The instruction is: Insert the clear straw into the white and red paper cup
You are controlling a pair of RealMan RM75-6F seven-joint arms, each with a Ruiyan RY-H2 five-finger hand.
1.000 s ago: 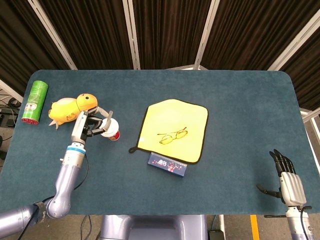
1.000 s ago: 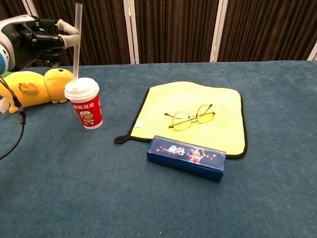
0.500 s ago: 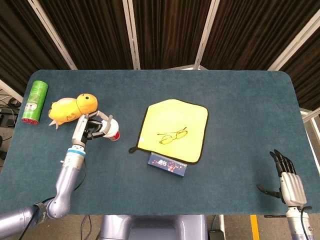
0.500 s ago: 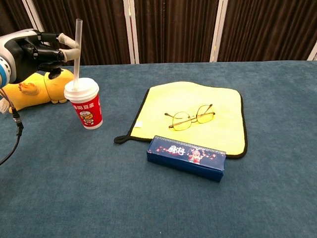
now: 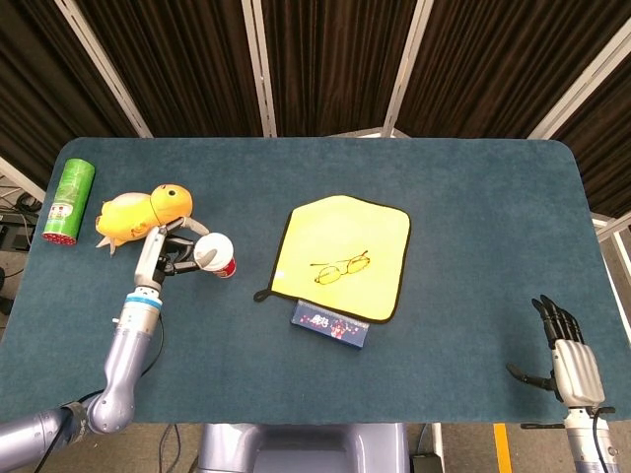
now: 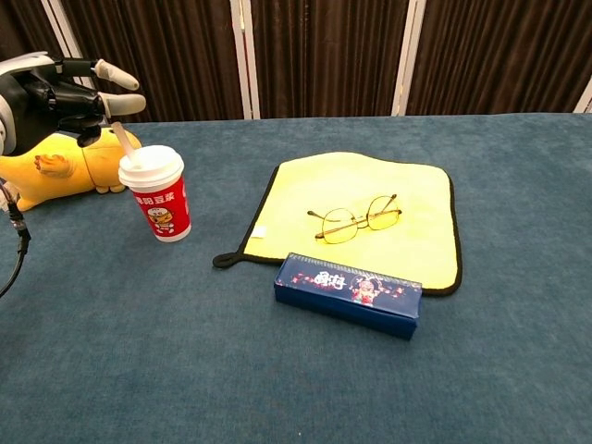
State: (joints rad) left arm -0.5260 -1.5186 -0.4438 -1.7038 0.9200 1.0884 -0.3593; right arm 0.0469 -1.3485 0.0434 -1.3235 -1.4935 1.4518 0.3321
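Note:
The white and red paper cup (image 6: 159, 199) stands upright at the table's left, also seen from above (image 5: 219, 255). The clear straw (image 6: 120, 141) sits deep in its lid, and only a short end sticks out, leaning left. My left hand (image 6: 55, 92) hovers just up and left of the cup with its fingers spread; the straw's end lies just below them, and I see no grip on it. From above, the left hand (image 5: 168, 248) is right beside the cup. My right hand (image 5: 564, 345) rests far away at the front right, fingers straight and empty.
A yellow plush duck (image 6: 55, 166) lies directly behind the left hand and cup. A green can (image 5: 67, 202) lies at the far left. A yellow cloth (image 6: 398, 185) with glasses (image 6: 356, 219) is at the centre, and a blue box (image 6: 349, 293) lies in front of it.
The straw has slid down into the cup, from standing tall to only a short end showing. My left hand has spread its fingers and let it go. The right hand has not moved.

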